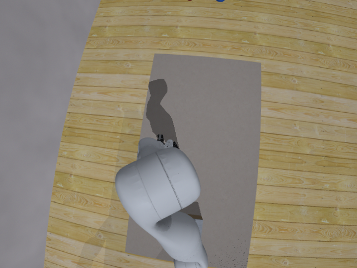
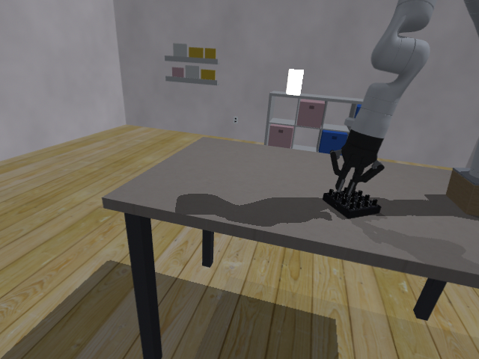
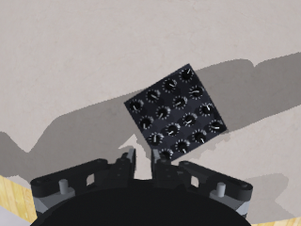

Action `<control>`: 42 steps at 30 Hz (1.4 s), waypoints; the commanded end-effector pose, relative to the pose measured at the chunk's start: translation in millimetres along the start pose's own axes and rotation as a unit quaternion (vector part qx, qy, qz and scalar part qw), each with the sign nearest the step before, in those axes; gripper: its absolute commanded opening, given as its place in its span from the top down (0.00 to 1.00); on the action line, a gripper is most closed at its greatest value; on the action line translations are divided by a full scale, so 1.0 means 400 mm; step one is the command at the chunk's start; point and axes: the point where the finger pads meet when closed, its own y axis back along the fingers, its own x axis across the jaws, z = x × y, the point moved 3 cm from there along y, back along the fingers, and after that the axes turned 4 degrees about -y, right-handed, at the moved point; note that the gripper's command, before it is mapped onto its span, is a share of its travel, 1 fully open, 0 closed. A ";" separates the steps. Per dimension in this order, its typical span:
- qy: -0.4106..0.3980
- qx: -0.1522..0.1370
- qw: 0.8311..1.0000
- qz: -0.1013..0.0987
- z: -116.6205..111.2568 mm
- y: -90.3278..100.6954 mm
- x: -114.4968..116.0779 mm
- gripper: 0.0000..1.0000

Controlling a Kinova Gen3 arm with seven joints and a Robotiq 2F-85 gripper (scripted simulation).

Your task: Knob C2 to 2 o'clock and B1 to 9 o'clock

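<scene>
So where does this one stand? Honest answer: I can't confirm either turn as done. The knob box [image 2: 359, 212] [image 3: 175, 113] sits flat on the tabletop [image 1: 218, 115] [image 2: 232, 166] [image 3: 141, 33], which is at least what the task wants at the end. From the top view it's no help, the arm [image 1: 173, 178] [image 2: 375, 120] covers that spot.

The hand [image 1: 168, 140] [image 2: 345, 191] [image 3: 143, 156] is down low by the box, tilted, with its fingers a narrow gap apart and nothing between them, so it's released, not gripping a knob. In the wrist view the box sits at a slant to the fingers, and one corner knob is partly hidden behind a fingertip.

You can make out the four rows of four and white lines pointing all sorts of ways, but the printed names are too small for me, and I can't spot the socket. That means I can't say for sure which one is C2 or B1, let alone whether they're at 2 and 9 o'clock. Same for the other fourteen, no way to check they're on their starting marks.

My guess is there's turning left to do, and the hand would need to line up squarely over a single knob first, since the neighbours are close enough to get bumped
</scene>
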 end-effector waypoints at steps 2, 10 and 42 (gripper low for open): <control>-0.019 -0.005 1.000 -0.009 0.015 0.001 -0.003 0.81; -0.073 -0.013 0.997 -0.019 0.023 -0.003 -0.018 0.81; -0.356 -0.070 0.931 -0.033 0.069 -0.005 -0.062 0.81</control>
